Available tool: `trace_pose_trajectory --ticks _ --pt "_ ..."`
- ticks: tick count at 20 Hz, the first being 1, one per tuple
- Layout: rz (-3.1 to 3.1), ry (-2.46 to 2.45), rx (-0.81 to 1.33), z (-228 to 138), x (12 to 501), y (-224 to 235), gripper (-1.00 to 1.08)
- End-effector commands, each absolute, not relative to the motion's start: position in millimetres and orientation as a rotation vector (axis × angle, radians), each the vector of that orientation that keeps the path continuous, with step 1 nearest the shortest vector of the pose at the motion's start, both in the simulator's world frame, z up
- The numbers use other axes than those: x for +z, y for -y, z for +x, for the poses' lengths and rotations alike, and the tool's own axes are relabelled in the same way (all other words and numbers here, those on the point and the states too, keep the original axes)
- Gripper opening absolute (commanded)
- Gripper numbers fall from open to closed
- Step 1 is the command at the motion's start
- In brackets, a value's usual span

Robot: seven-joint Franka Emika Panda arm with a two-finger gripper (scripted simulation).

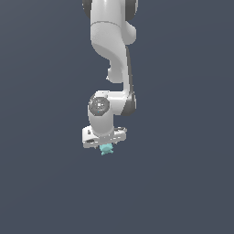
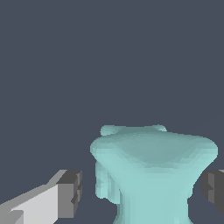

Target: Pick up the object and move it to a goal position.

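Note:
The object [image 2: 153,166] is a pale teal lumpy figurine with a wide top and a narrower body, filling the lower part of the wrist view. My gripper [image 2: 142,193] is open and straddles it, one dark fingertip pad [image 2: 70,194] on each side. A gap shows between each pad and the figurine's narrow body. In the exterior view the object [image 1: 106,149] peeks out just under the white hand of the gripper [image 1: 105,144], which points straight down. The fingers themselves are hard to make out there.
A flat dark blue-grey ground [image 1: 183,183] surrounds the arm on all sides. The white arm [image 1: 112,55] rises straight above the hand. No goal marker or other thing shows.

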State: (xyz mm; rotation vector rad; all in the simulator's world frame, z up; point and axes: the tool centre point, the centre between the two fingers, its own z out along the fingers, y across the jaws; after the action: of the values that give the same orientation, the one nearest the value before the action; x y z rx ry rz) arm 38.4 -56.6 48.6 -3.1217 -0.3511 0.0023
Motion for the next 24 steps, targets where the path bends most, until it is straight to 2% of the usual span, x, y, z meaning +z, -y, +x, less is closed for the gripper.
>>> trace_pose_trajectory --ticks 1,4,5,17,24 --pt "-3.122 0.352 0.000 39 42 57 1.00" --pt "-3.122 0.352 0.000 40 41 57 1.00" --pt "-3.122 0.352 0.000 40 41 57 -1.00" --pt "-3.122 0.352 0.000 41 41 56 -1.00" --pt "-3.122 0.352 0.000 54 51 37 -1.00"
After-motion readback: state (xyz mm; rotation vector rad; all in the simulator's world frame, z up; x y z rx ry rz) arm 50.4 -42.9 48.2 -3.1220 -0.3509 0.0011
